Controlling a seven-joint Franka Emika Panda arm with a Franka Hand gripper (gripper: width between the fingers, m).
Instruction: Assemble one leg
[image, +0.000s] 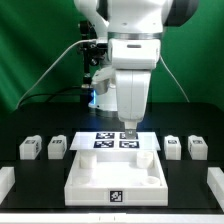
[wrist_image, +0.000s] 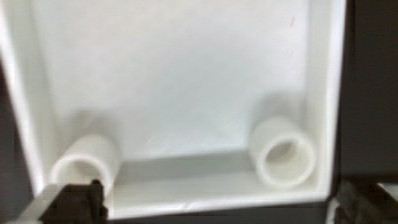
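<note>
Four legs, small white blocks with tags, stand in a row on the black table. Two are at the exterior view's left (image: 30, 148) (image: 58, 147) and two at its right (image: 172, 146) (image: 197, 147). My gripper (image: 128, 130) hangs over the marker board (image: 117, 140), between the pairs and touching no leg. In the wrist view the gripper (wrist_image: 217, 206) is open and empty, its dark fingers (wrist_image: 71, 200) at the picture's edges. That view shows the large white tray-like panel (wrist_image: 178, 90) with two round corner sockets (wrist_image: 285, 155) (wrist_image: 84, 160). No leg shows in the wrist view.
The large white panel (image: 90, 180) lies at the table's front, just in front of the marker board. White parts sit at the front corners, one at the exterior view's left (image: 5, 180) and one at its right (image: 215, 185). A green curtain hangs behind.
</note>
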